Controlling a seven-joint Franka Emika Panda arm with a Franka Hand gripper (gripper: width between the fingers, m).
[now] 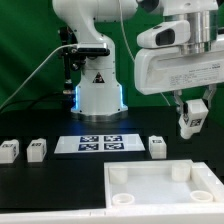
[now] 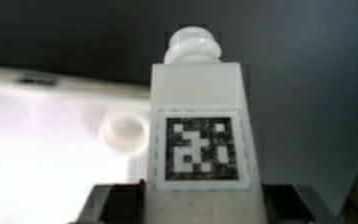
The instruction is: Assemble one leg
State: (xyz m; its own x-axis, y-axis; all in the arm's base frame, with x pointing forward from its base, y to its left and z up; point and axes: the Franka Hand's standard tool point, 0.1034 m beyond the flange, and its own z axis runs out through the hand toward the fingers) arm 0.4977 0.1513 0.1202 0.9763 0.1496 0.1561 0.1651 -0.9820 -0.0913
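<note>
Black table (image 1: 50,195) is carrying the white panel (image 1: 160,195), and above that panel's far corner the fingers (image 1: 181,108) are gripping the leg (image 1: 190,122) upright on both sides, holding it clear of the panel, probably to line it up with a corner socket.

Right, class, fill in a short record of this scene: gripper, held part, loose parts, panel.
gripper: shut on the leg, lifted off the table
held leg: tag facing the wrist camera, peg end pointing away from the gripper, over the panel near a corner socket
loose legs: three on the table; two at the exterior view's left, one right of the marker board
panel: lying flat, visible sockets empty
</note>
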